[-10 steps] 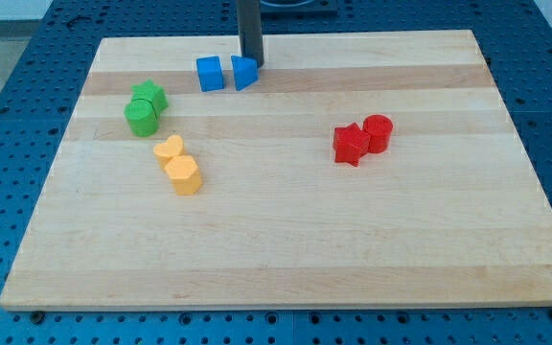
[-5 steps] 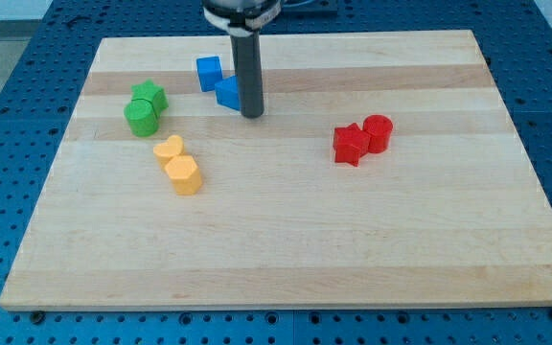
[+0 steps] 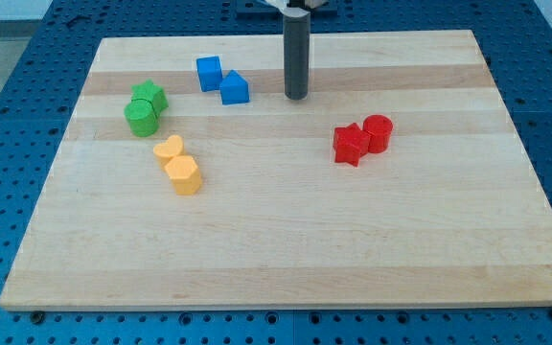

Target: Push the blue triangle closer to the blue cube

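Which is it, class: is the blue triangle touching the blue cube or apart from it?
Touching, as far as the view shows: the blue triangle sits against the blue cube's lower-right corner, no gap visible. My tip stands clear to its right.

**The rod stands upright, tip on the board**

The arm's dark rod comes down from the view's top, a little right of the centre. It is straight and vertical. My tip [image 3: 296, 97] rests on the surface in the upper part, touching nothing else. Only the rod's lower length is visible; the arm above is cut off.
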